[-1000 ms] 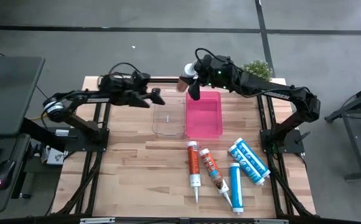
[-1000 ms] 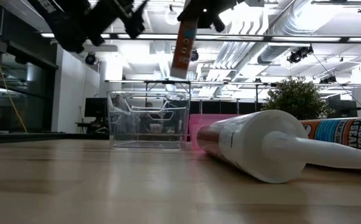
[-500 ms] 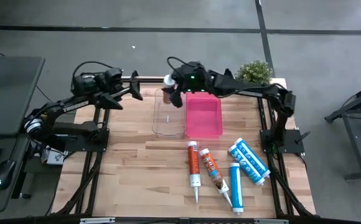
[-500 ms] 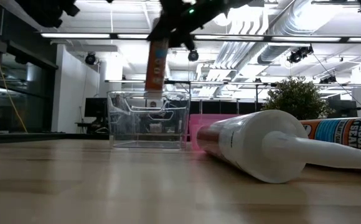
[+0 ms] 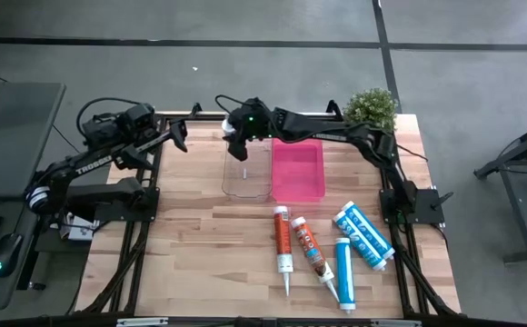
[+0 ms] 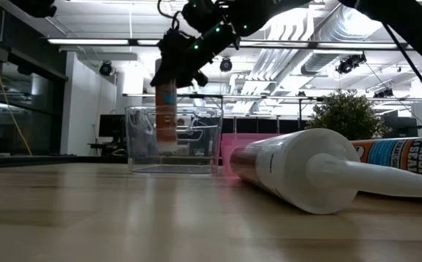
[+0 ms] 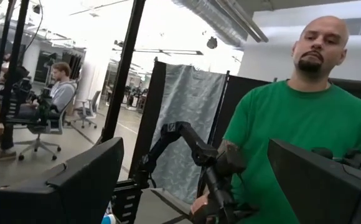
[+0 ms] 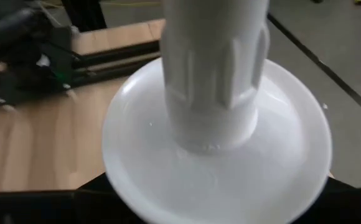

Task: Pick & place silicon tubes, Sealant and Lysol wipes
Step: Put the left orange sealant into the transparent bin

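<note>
My right gripper [image 5: 237, 138] reaches over the clear bin [image 5: 246, 171] at the table's far middle and is shut on an orange sealant tube [image 6: 166, 116]. The tube hangs upright with its lower end inside the bin. The right wrist view shows its white nozzle end [image 8: 215, 93]. My left gripper [image 5: 178, 136] is open and empty, held up off the table's far left. Several more tubes, orange [image 5: 283, 243] and blue-white [image 5: 363, 234], lie flat on the near right of the table. My right gripper holds the orange tube at its upper, nozzle end, just under the white end disc [image 8: 168, 180], pinched between the two fingers. The disc hides the contact itself. The fingers come slanting down from the table's right. The tube hangs upright below them, inside the clear bin, above its floor.
A pink bin [image 5: 297, 171] stands right beside the clear bin. A potted plant [image 5: 372, 104] sits at the far right corner. In the low view a white tube [image 6: 305, 171] lies close in front. A person in a green shirt [image 7: 292, 143] stands off to one side of the table.
My right gripper has carried the orange tube from over the pink bin's far edge toward the table's left and down. The tube has stayed upright, and its lower end is now inside the clear bin. My left arm has drawn back toward the table's left edge.
</note>
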